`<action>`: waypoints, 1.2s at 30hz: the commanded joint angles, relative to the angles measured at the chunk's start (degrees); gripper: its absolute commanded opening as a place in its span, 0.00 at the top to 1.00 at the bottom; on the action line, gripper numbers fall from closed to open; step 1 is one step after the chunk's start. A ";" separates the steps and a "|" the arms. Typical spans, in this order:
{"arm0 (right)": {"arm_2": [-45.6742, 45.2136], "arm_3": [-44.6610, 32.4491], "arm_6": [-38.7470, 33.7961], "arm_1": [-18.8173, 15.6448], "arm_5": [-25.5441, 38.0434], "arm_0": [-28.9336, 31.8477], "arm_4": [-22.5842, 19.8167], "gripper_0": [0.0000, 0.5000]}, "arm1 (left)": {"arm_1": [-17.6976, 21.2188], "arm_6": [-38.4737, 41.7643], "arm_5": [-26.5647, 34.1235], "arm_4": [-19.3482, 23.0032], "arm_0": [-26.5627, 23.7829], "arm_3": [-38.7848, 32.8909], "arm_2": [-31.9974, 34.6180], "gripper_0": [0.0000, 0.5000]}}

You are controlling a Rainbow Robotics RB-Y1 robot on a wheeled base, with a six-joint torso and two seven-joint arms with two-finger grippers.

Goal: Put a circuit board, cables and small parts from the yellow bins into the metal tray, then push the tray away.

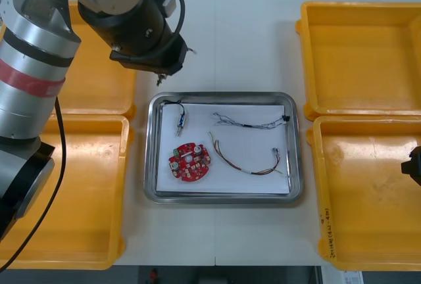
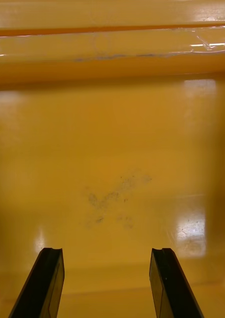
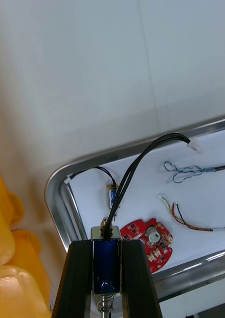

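Two arms, one loaded.
Left jaws clamp a small metal part (image 3: pixel 106 266) with black cable (image 3: pixel 167 138) by the far-left corner of the metal tray (image 1: pixel 223 95); right jaws gape over a yellow bin (image 2: pixel 112 149).

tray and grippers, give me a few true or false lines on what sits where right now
1. The left gripper is shut on a small part with a black cable. True.
2. The right gripper is open over the bare floor of a yellow bin. True.
3. The circuit board lies in a yellow bin. False: it lies in the tray.
4. The blue and white cable hangs from the right gripper. False: it lies in the tray, and that gripper holds nothing.
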 commanded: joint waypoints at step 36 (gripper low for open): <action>-1.78 -1.50 -3.31 0.57 0.16 1.67 0.25 0.00 | -1.93 10.02 -22.41 0.13 4.24 9.89 -20.24 1.00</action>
